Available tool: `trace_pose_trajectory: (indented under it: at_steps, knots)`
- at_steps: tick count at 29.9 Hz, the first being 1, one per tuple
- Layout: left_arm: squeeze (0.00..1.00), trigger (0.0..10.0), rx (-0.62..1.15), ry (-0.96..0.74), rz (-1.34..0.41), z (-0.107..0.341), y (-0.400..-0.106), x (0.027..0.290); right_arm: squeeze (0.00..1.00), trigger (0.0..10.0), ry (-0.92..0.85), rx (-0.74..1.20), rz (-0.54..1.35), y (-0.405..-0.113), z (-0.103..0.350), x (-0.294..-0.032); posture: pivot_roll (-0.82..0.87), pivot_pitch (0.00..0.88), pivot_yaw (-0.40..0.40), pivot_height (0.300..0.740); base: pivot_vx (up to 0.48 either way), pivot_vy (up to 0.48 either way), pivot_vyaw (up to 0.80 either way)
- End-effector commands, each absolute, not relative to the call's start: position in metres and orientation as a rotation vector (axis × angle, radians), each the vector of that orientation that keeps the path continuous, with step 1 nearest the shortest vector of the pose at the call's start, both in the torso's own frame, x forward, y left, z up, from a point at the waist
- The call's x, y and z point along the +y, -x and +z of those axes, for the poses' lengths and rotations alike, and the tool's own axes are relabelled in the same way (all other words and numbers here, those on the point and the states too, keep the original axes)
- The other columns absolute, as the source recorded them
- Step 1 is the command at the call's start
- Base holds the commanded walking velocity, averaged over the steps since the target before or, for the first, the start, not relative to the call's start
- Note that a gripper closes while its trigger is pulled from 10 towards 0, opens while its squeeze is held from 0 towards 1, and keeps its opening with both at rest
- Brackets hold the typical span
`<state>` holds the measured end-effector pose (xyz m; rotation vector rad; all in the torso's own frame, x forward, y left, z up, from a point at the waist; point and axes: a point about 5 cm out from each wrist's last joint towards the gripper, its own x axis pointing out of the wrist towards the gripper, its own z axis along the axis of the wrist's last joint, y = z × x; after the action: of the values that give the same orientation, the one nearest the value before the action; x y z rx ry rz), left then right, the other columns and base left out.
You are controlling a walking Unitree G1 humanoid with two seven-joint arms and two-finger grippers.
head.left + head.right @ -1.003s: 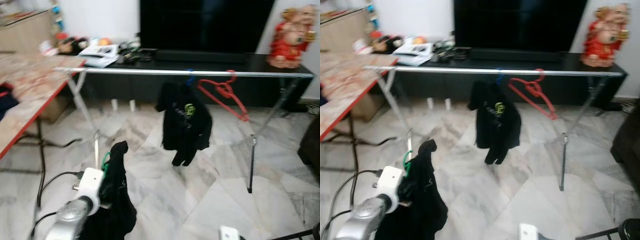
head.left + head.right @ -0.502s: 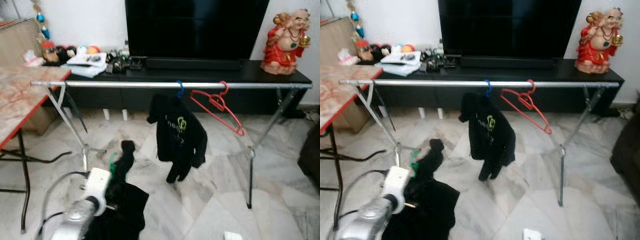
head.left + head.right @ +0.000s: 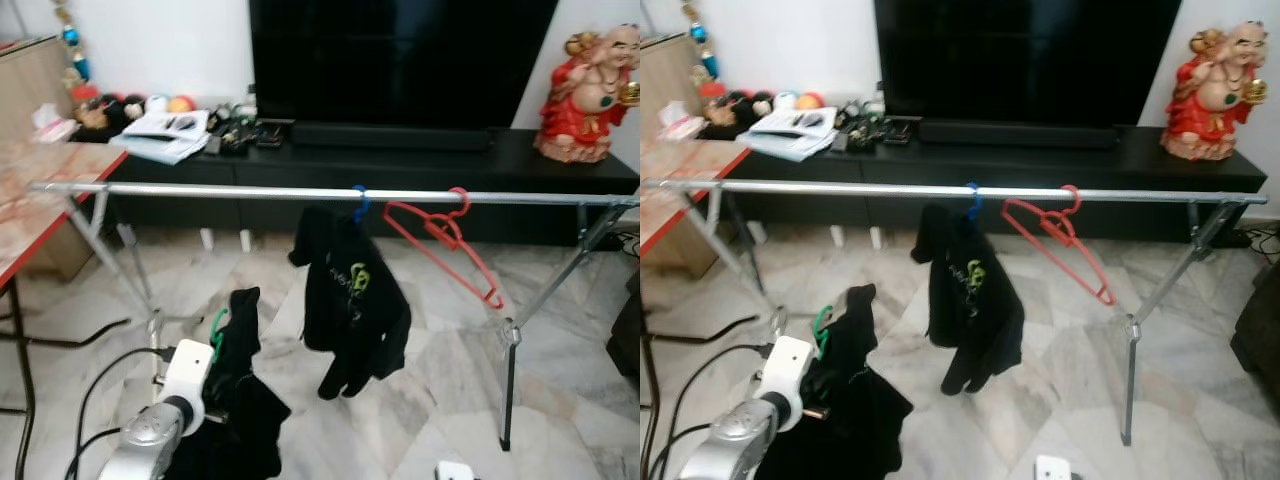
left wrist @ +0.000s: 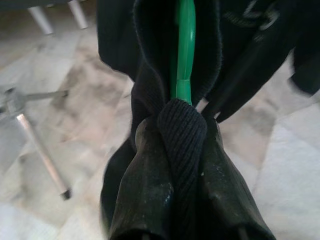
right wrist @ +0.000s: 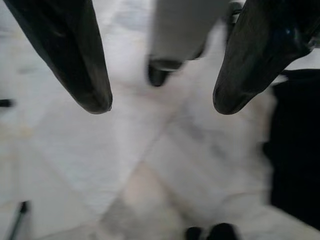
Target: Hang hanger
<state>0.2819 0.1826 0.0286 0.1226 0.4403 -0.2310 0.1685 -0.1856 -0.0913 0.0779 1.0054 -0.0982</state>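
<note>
My left gripper (image 4: 172,130) is shut on a green hanger (image 4: 184,55) that carries a black garment (image 3: 238,400); its fingers (image 4: 147,180) pinch the garment's ribbed collar around the hanger's neck. In the eye views the green hook (image 3: 214,327) shows at lower left, in front of and below the silver rail (image 3: 230,191) of the clothes rack. On the rail hang a black shirt (image 3: 350,295) on a blue hanger (image 3: 360,202) and a bare red hanger (image 3: 448,240). My right gripper (image 5: 159,107) is open over the marble floor.
A black TV cabinet (image 3: 400,160) with a large TV (image 3: 400,55) stands behind the rack, a red figurine (image 3: 590,85) at its right end. A red-edged table (image 3: 30,200) is at left. Rack legs (image 3: 508,385) and cables (image 3: 95,375) lie on the floor.
The camera has shifted, so the rack sits a little lower and reaches farther left in the picture. The garment in my left gripper has moved along at about the same height.
</note>
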Motion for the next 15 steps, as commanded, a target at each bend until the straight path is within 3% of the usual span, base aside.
trace_pose_trajectory:
  at_steps: [1,10,15]
  knots:
    - [0.0,10.0,0.41,-0.146,-0.202,0.0367,-0.2857,0.1939,0.0,10.0,-0.083,0.994,-0.066,-0.1737,-0.09,-0.1761,0.11,0.0,-0.013,0.74,0.36,0.0,0.0]
    - [0.0,10.0,0.415,-0.155,-0.191,0.0334,-0.2863,0.1956,0.0,10.0,-0.075,0.99,-0.04,-0.1746,-0.0897,-0.174,0.11,0.0,-0.014,0.74,0.348,0.0,0.0]
    - [0.0,10.0,0.401,-0.153,-0.17,0.0352,-0.2868,0.1975,0.0,10.0,-0.078,0.987,-0.031,-0.1761,-0.0891,-0.1731,0.11,0.0,-0.015,0.74,0.0,0.0,0.0]
